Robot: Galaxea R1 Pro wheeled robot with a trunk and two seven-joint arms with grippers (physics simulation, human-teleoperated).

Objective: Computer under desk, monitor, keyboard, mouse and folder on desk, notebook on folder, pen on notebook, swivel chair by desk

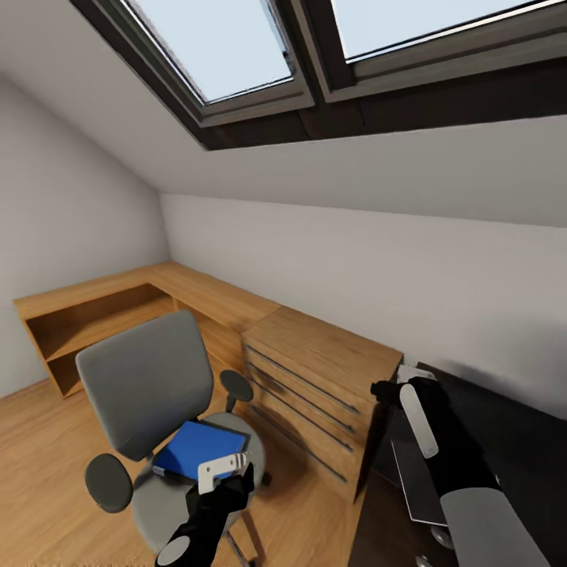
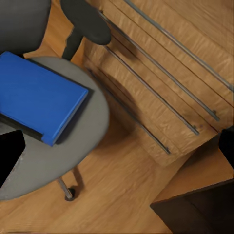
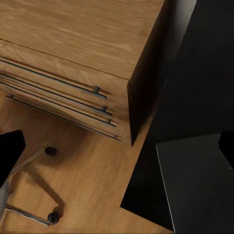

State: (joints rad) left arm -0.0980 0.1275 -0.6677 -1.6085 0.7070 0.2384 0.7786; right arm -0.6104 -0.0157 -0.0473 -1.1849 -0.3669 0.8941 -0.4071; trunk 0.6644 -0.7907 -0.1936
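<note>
Blue folder (image 1: 198,449) flat on swivel chair (image 1: 150,394) seat, long axis toward the backrest (end effector states: cannot tell).

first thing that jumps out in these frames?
The bright blue folder lying flat on the seat of the grey swivel chair, low at the head view's left. Beside it stands a light-wood drawer cabinet, and two big skylights span the sloped ceiling above.
</note>
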